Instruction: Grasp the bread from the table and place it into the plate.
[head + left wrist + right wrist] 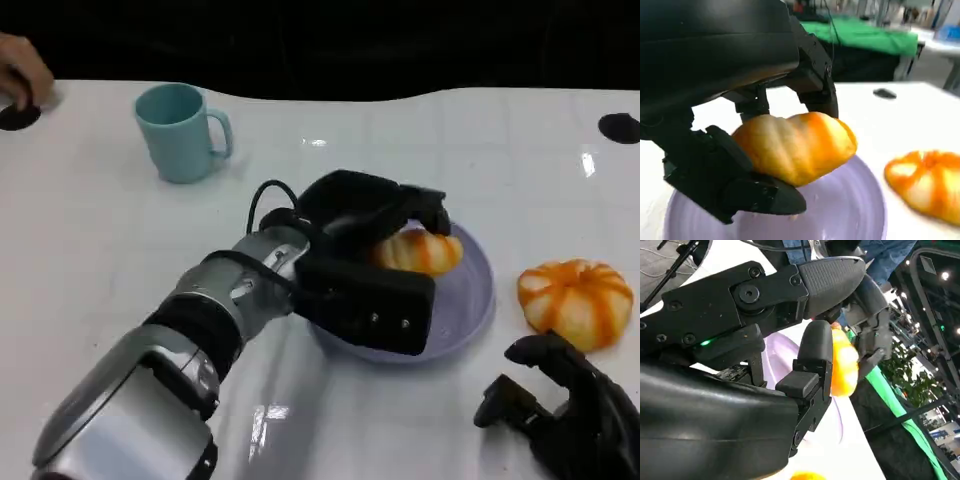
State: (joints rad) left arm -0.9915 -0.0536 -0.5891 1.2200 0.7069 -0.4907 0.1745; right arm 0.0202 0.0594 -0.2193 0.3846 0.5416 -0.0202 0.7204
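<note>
The bread, a round orange-striped bun, was seen from the side at the centre of the head view with its width running nearly level across the frame, one edge turned toward the right edge. It was held above the lavender plate, gripped by the left hand, whose fingers were closed over its top while the thumb side was pressed beneath it. The silver left forearm was stretched from the lower left toward the centre. The right hand was rested at the lower right, fingers loosely apart, nothing held, near a second round bun.
</note>
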